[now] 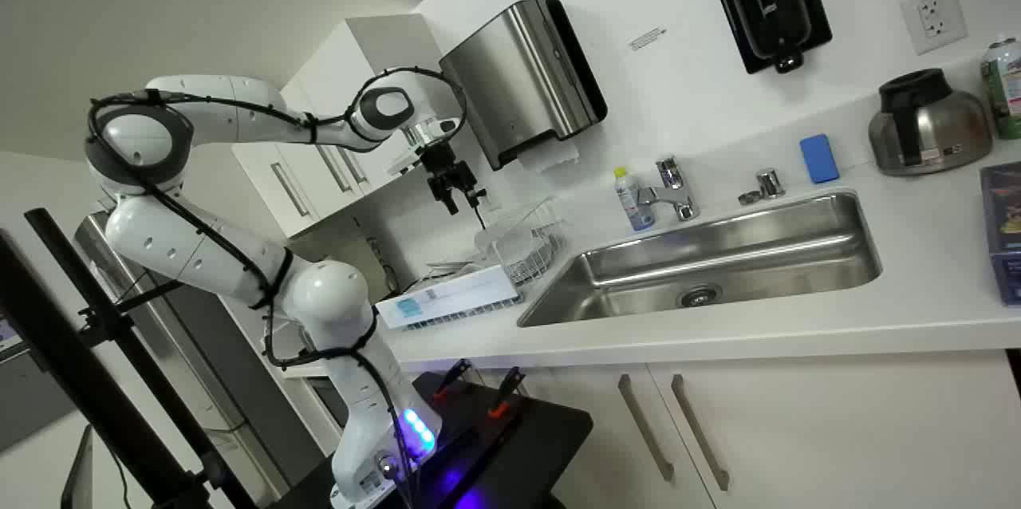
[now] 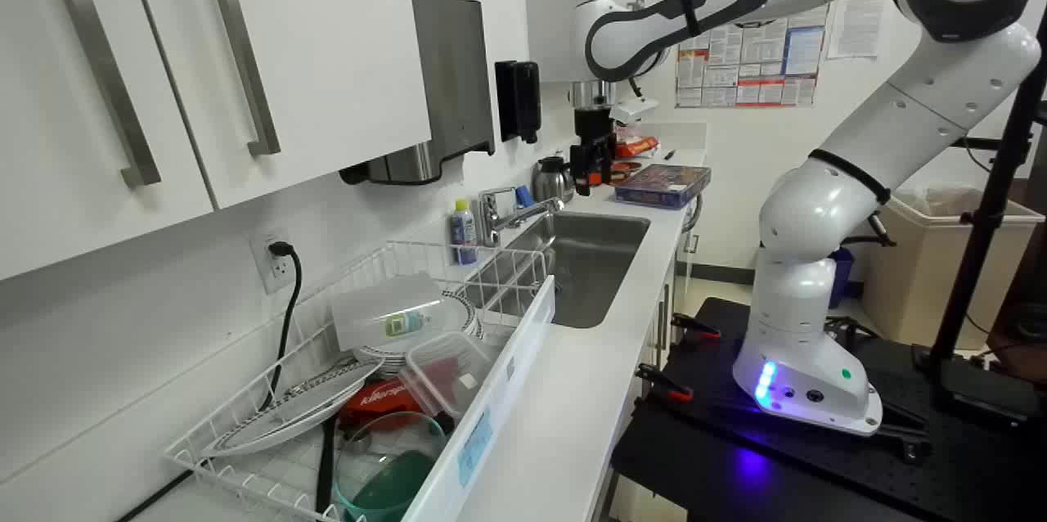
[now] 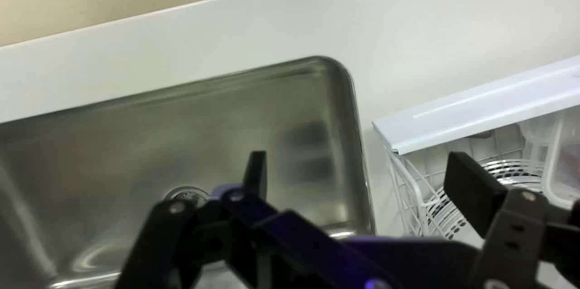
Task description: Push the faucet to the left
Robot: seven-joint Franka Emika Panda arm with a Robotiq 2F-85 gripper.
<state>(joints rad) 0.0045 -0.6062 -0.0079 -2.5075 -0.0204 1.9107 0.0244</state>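
The faucet (image 1: 674,191) is chrome and stands at the back edge of the steel sink in an exterior view. It also shows in an exterior view (image 2: 491,219), with its spout reaching out over the sink. My gripper (image 1: 466,202) hangs pointing down, apart from the faucet and higher than it. It also shows above the counter in an exterior view (image 2: 590,177). In the wrist view the gripper (image 3: 358,162) is open, its two black fingers wide apart with nothing between them. The faucet does not show in the wrist view.
The sink (image 3: 312,98) and white wire dish rack (image 3: 412,185) lie below the gripper. A yellow-capped bottle (image 2: 463,231) stands close beside the faucet. A paper towel dispenser (image 1: 526,78) hangs on the wall. A stubby chrome fitting (image 1: 770,183) and blue object (image 1: 819,159) stand farther along.
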